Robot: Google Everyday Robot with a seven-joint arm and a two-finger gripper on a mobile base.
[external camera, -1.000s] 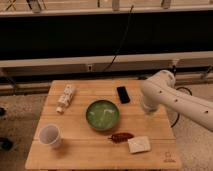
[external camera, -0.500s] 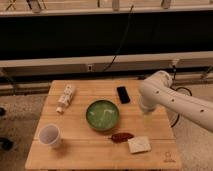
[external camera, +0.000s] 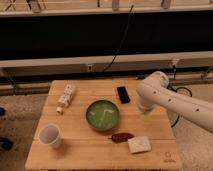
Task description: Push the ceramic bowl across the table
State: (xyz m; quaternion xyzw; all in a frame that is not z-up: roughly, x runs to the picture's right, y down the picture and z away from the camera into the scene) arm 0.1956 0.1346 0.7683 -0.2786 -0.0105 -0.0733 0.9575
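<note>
The bowl point(external camera: 102, 114) sits near the middle of the counter point(external camera: 85, 152), so a sideways shove from the right looks the natural way to send it across. That seems to be why the white arm point(external camera: 170, 100) reaches in from the right and bends down over the counter's right side. The claw point(external camera: 144, 108) hangs under its rounded end, just right of the bowl and apart from it, close to the black phone point(external camera: 123, 94). Whether the claw is spread or pressed together I cannot tell; the arm's bulk hides it.

The bowl is round, shallow and glossy green, with a darker rim and pale streaks inside. Glazed ceramic like that should slide readily on the pale planked wood. A dark red pepper point(external camera: 122, 136), or something like one, lies just in front of the bowl, with a pale block point(external camera: 139, 144) beside it. A white cup point(external camera: 50, 135) stands at the near left and a white bottle point(external camera: 65, 97) lies on its side further back. I reckon either could catch a long push.
</note>
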